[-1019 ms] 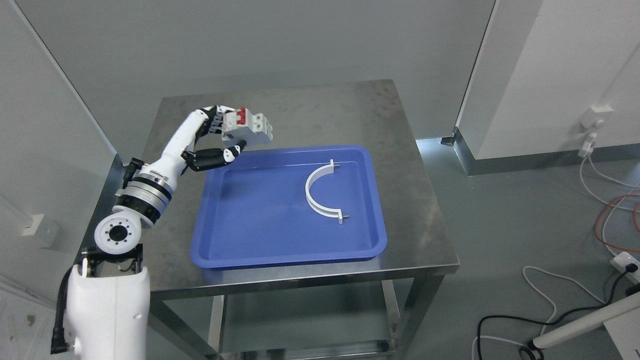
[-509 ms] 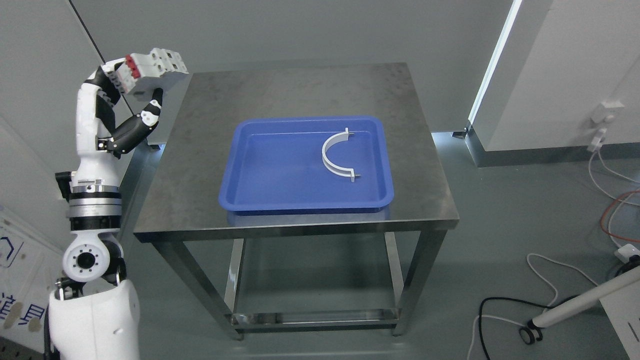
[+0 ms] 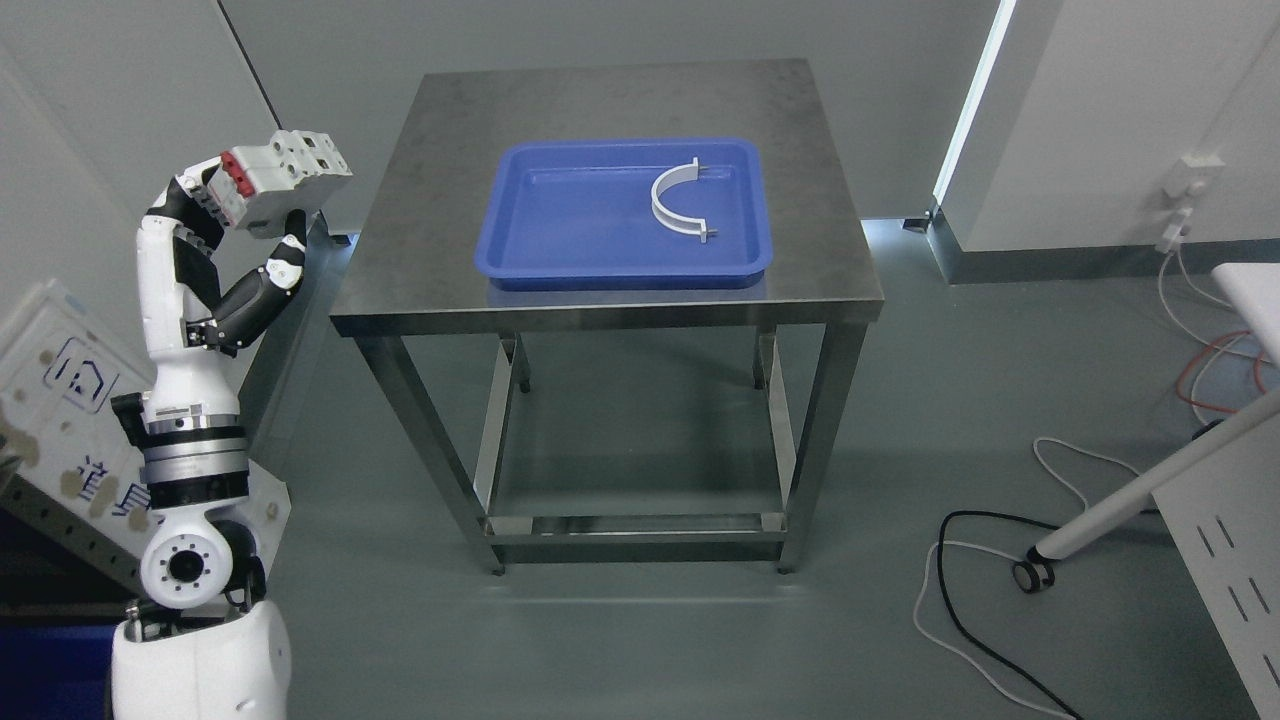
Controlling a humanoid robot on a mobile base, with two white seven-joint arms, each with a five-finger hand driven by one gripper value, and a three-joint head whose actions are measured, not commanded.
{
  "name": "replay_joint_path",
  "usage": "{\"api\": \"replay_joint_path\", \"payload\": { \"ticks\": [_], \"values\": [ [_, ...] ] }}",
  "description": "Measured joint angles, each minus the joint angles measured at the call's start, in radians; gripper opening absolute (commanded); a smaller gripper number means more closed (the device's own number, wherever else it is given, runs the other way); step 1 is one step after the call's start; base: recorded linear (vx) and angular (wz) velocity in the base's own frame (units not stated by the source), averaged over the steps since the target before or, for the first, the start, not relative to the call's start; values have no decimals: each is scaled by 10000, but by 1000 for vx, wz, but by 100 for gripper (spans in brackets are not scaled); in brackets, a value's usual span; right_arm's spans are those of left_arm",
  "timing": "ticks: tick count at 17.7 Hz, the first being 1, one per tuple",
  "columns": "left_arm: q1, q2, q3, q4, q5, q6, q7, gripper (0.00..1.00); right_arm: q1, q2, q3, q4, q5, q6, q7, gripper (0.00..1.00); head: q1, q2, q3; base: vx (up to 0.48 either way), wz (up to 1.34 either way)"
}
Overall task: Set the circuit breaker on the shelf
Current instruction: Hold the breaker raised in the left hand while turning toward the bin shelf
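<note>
The left hand (image 3: 235,225) grips the breaker (image 3: 283,178), held high, clear left of the table (image 3: 420,270). No shelf is plainly in view; perhaps it lies further left.

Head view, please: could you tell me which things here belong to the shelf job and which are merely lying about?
Belongs to the job:
- circuit breaker
- left hand, gripping it

Lying about:
- blue tray
- white curved bracket in the tray
- steel table
- floor cables
</note>
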Motion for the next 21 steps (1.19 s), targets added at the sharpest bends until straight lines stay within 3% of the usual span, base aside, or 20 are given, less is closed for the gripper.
{"api": "replay_joint_path", "payload": {
  "ticks": [15, 21],
  "values": [
    [-145, -71, -78, -397, 48, 114, -27, 16, -1, 0, 0, 0, 0, 0, -18, 100, 0, 0, 0, -368, 303],
    [-757, -79, -129, -524, 30, 1070, -188, 17, -1, 0, 0, 0, 0, 0, -48, 100, 0, 0, 0, -172, 766]
  ]
}}
